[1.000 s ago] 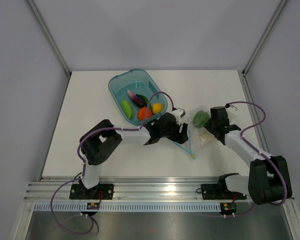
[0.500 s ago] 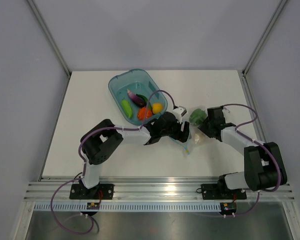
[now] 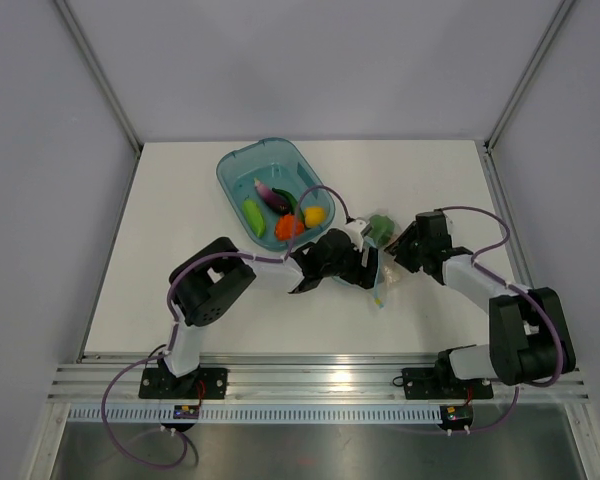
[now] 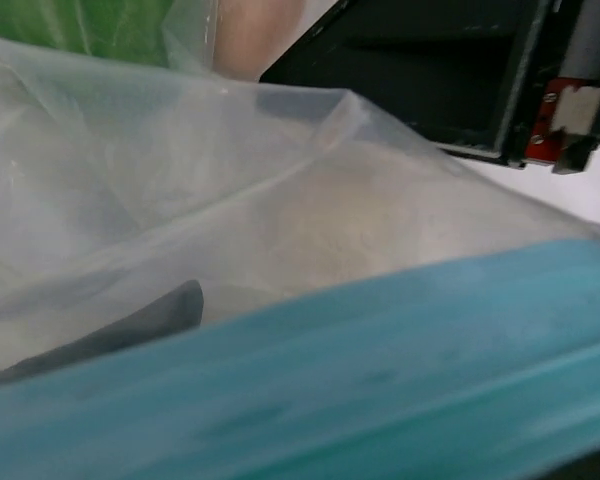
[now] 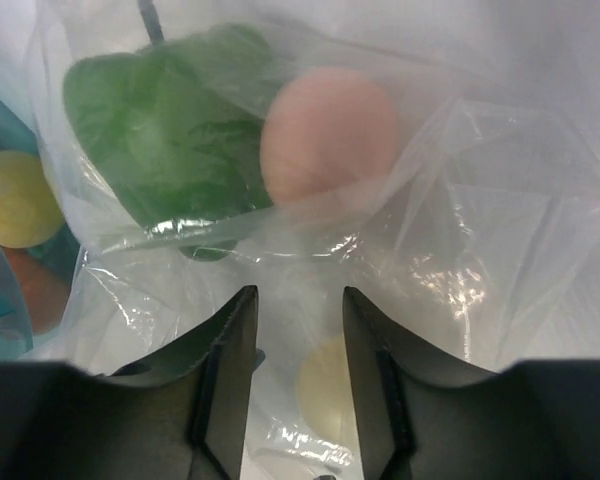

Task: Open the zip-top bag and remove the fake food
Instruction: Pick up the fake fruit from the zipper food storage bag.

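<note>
The clear zip-top bag (image 3: 388, 262) lies between my two grippers, its teal zip strip (image 3: 379, 292) toward the near side. My left gripper (image 3: 368, 265) is on the strip, which fills the bottom of the left wrist view (image 4: 380, 370) and hides the jaws. My right gripper (image 3: 401, 255) is at the bag's right side; its jaws stand apart (image 5: 300, 300) with bag plastic and a whitish piece (image 5: 325, 385) between them. A green pepper (image 5: 165, 120) and a pinkish piece (image 5: 328, 135) sit inside the bag. The pepper also shows in the top view (image 3: 382, 227).
The rigid teal tub (image 3: 242, 160) stands at the back, left of the bag. It holds a green cucumber (image 3: 252, 215), a purple eggplant (image 3: 272, 195), an orange-red piece (image 3: 288, 227) and a yellow lemon (image 3: 315, 215). The table's right edge is beyond my right arm.
My right gripper has moved left up against the bag. The bag and the pepper in it have shifted left toward the tub, bunched between the grippers.
</note>
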